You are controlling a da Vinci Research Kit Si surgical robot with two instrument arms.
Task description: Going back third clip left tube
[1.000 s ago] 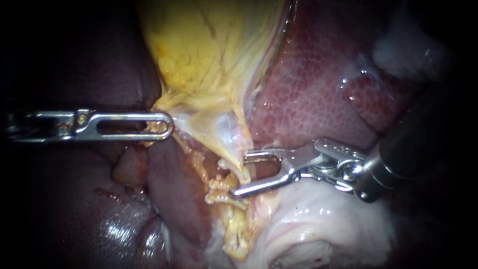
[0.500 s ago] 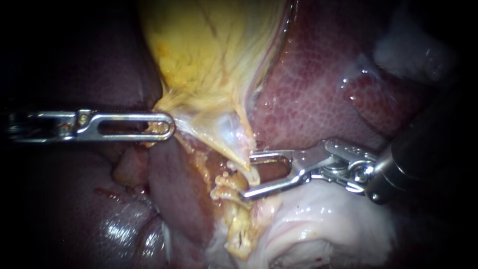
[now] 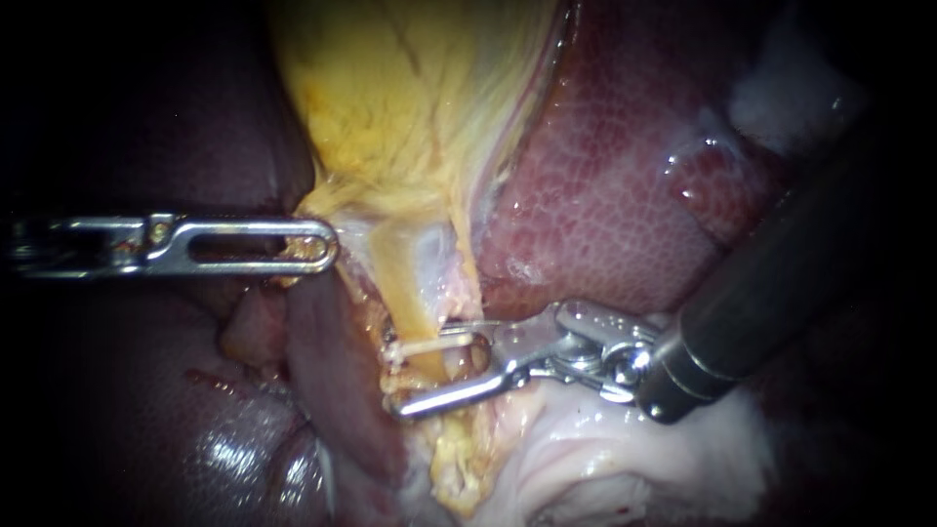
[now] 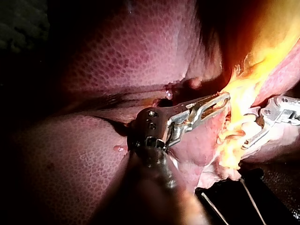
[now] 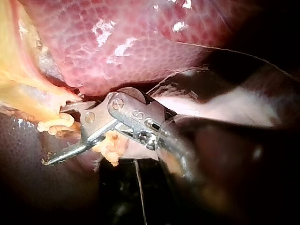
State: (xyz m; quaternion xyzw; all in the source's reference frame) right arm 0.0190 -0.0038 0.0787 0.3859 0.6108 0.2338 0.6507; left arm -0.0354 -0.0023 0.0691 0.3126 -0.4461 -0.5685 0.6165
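Dark red liver [image 3: 605, 195] behind, yellow gallbladder [image 3: 410, 107] hanging over it. Left instrument [image 3: 312, 249]: jaws clenched on gallbladder's lower edge, tissue stretched toward them. Right instrument [image 3: 395, 379]: jaws parted, clear gap. Tube [image 3: 405, 293] runs down from gallbladder, passes in front of upper jaw into gap; lower jaw just beneath. Contact with tube unclear. Pale tissue [image 3: 605, 439] under right shaft.

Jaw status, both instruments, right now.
Left instrument: shut on the gallbladder at its lower edge.
Right instrument: open, jaws on either side of the tube, not gripping it.
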